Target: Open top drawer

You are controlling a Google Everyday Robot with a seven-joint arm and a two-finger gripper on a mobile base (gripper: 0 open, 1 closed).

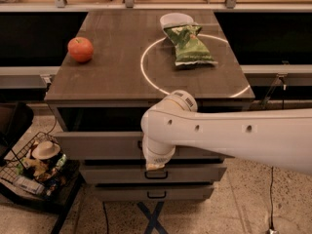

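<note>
The top drawer (97,145) is the widest grey drawer, just under the tabletop. Its front stands out from the cabinet, with a dark gap above it. Its handle is hidden behind my arm. My gripper (155,165) hangs below the white wrist (158,145), at the centre of the top drawer's lower edge and just above the middle drawer's black handle (156,174). Only the gripper's tip shows. The middle drawer (195,172) and the bottom drawer (122,193) are shut.
On the wooden tabletop (107,77) lie a red apple (80,49), a green chip bag (189,45) and a white bowl (176,19). A wire basket of clutter (34,167) stands on the floor at the left. A cable (271,199) hangs at the right.
</note>
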